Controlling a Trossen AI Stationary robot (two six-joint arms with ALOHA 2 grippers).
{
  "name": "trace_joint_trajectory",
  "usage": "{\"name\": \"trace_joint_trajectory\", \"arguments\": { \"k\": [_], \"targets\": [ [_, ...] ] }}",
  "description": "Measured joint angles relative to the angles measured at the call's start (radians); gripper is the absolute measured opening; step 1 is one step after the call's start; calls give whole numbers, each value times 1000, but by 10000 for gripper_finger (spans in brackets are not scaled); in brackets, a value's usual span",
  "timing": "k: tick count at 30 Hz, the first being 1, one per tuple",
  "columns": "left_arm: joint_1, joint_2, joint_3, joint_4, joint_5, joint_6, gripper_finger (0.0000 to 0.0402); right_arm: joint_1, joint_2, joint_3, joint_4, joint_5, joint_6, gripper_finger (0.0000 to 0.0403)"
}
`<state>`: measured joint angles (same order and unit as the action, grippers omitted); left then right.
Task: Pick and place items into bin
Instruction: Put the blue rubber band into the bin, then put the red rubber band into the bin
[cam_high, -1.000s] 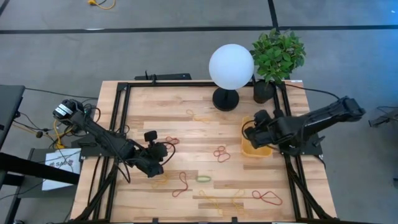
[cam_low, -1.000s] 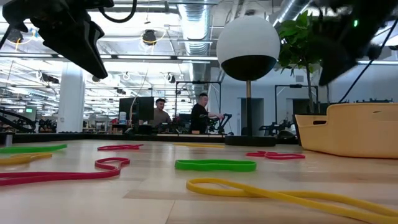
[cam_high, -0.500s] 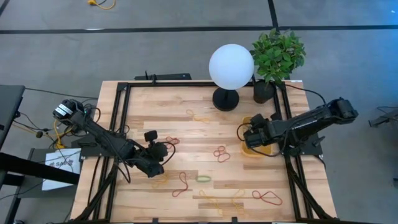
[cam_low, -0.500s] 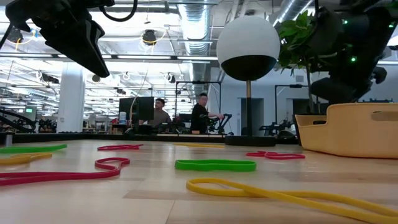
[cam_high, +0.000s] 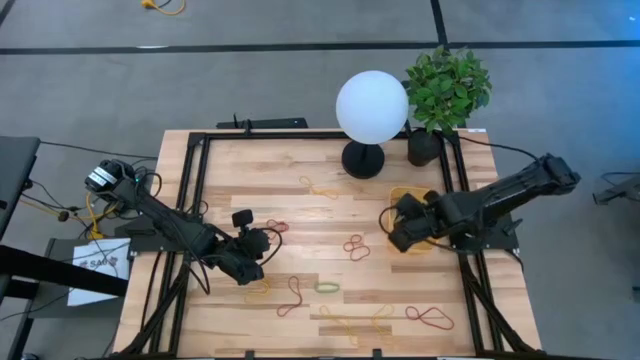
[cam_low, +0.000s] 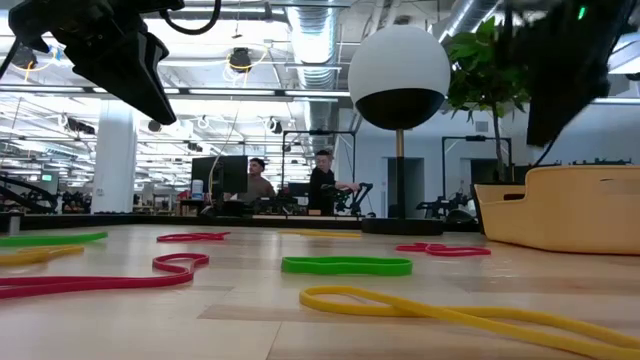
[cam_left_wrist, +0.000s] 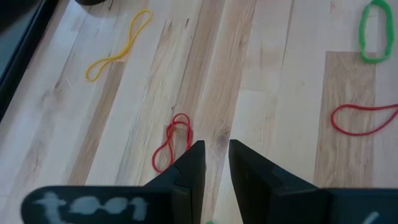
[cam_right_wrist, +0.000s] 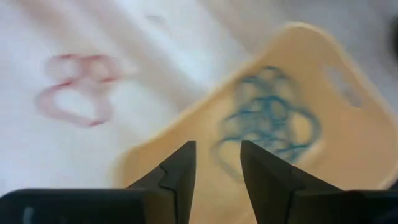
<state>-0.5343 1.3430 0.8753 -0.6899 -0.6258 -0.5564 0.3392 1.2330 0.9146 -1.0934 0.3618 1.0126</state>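
The right pincer (cam_right_wrist: 216, 163) hangs open and empty just over the bin (cam_right_wrist: 348, 155), blue bands (cam_right_wrist: 267, 124) lying inside, so a drop looks done and it must next reach the bands at the front right; the left pincer (cam_left_wrist: 216, 163) waits, slightly parted.

Left arm stretched in from the bench's left edge, gripper (cam_high: 250, 262) low over the left-centre, jaws parted by a narrow gap, nothing between. Right arm reaching in from the right edge, gripper (cam_high: 398, 228) right of centre, jaws (cam_right_wrist: 214, 168) slightly apart and empty
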Motion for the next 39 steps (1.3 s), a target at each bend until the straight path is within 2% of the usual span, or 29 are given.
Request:
{"name": "trace_joint_trajectory", "arguments": {
  "k": [7,11,16,20,24,32,39],
  "targets": [
    [0,0,0,0,2,-1,64,222,-12,104,69,-109,11,116],
    [0,0,0,0,20,-12,64,349,10,96,133,-146,129,116],
    [0,0,0,0,20,-28,64,476,98,94,141,-222,269,116],
    [0,0,0,5,20,-33,64,558,195,94,162,-233,335,116],
    [0,0,0,14,20,-34,64,598,298,93,223,-262,357,116],
    [0,0,0,19,19,-34,64,582,456,93,364,-452,353,116],
    [0,0,0,19,19,-34,64,535,532,93,363,-492,305,116]
  ]
}}
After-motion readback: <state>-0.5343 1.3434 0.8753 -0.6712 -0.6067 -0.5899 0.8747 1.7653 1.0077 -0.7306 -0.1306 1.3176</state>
